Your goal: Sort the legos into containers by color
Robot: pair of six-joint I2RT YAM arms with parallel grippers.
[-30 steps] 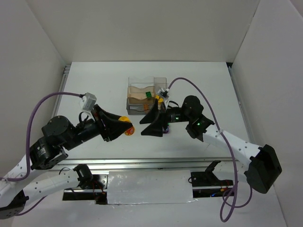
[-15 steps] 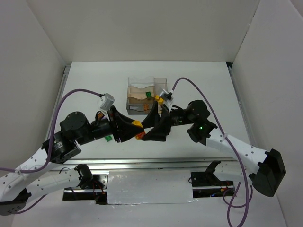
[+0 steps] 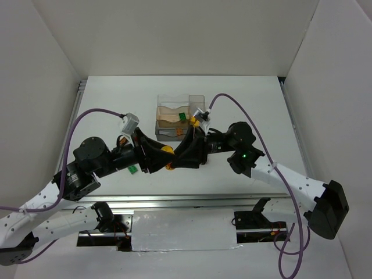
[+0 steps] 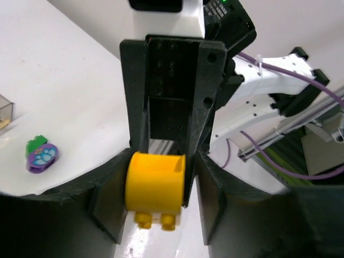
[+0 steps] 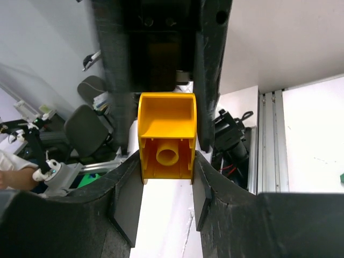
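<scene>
Mid-bench [image 3: 244, 99], a yellow brick [image 4: 156, 183] hangs between two end effectors. The right [image 5: 166, 161] is clamped on it; whether the left [image 4: 161, 161] grips cannot be told. Bins [image 3: 165, 131] at 12 o'clock hold a green piece [image 3: 182, 116]. A green brick [image 3: 132, 170] at 8 o'clock and a purple piece [image 4: 42, 156] remain unsorted. No writing is legible.

1. The top view looks down from above and behind the arm bases, wide enough for the whole table [image 3: 244, 93].
2. The left wrist view sits close behind its own fingers [image 4: 105, 201], facing the right arm [image 4: 269, 80].
3. The right wrist view looks the opposite way (equally close).
4. All three share the yellow brick [image 4: 156, 183].
</scene>
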